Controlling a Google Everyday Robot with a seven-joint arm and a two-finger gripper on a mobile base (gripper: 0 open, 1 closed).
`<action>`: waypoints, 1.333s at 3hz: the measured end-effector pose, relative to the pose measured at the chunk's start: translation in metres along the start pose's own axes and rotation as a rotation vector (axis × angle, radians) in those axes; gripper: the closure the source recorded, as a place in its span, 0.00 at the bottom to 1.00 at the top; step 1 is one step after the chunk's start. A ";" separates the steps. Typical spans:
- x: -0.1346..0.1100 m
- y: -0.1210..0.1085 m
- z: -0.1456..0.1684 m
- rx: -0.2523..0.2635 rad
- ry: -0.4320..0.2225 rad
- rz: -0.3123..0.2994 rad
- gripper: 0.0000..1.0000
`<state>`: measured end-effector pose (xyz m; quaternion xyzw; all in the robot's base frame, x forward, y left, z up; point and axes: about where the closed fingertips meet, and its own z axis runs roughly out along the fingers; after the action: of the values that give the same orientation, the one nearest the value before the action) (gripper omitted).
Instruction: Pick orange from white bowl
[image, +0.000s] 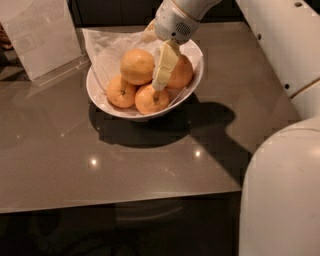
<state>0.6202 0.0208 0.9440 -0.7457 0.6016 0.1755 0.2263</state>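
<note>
The white bowl (95, 93), lined with crinkled white paper (106, 47), stands at the back middle of the grey table. The orange (134, 65), largest and palest, lies on top at the centre. Two smaller deeper-orange fruits (120, 93) (149, 101) lie in front of it, and a redder one (182, 74) is at the right. My gripper (154, 62) reaches down into the bowl from above. One cream finger (164, 66) hangs between the orange and the redder fruit. The other finger (148, 35) shows partly behind the orange. The jaws stand apart, holding nothing.
A clear stand with a white sheet (37, 35) is at the back left. My white body (280, 190) fills the lower right and another white part (280, 45) the upper right. The table's front edge (120, 200) runs across the bottom, with dark floor below.
</note>
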 end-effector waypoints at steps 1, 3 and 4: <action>-0.002 -0.008 0.016 -0.032 -0.034 0.011 0.00; -0.003 -0.014 0.027 -0.052 -0.059 0.029 0.19; -0.003 -0.014 0.027 -0.052 -0.059 0.029 0.42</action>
<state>0.6338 0.0406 0.9247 -0.7369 0.6007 0.2165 0.2220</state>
